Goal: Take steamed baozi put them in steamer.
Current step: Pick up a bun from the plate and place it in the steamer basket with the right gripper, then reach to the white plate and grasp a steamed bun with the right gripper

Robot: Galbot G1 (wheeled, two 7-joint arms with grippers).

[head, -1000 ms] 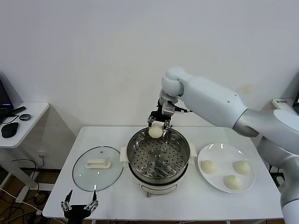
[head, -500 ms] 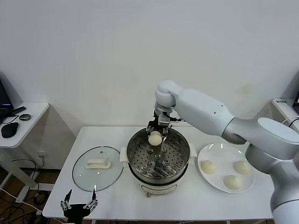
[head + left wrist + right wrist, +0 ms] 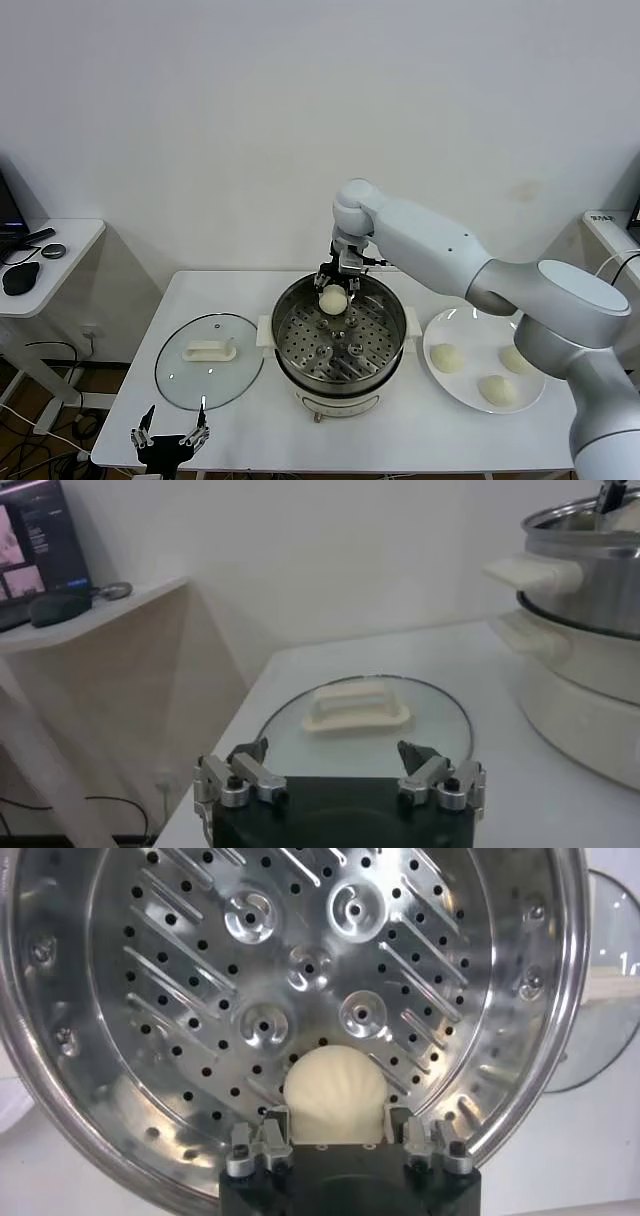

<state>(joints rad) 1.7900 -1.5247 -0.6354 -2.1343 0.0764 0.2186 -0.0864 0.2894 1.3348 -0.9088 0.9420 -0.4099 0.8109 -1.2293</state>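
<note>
We are placing the first baozi [image 3: 332, 1093], which sits between our right end effector's [image 3: 338, 283] part-spread fingers inside the steamer [image 3: 385, 370]; whether it's released we cannot tell; next, lift away toward the plate [image 3: 450, 325]

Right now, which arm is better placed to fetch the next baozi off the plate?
Right. The right gripper is over the steamer with one baozi between its fingers, next to the plate with three more. The left gripper hangs low at the table's near left edge, in front of the glass lid.
</note>
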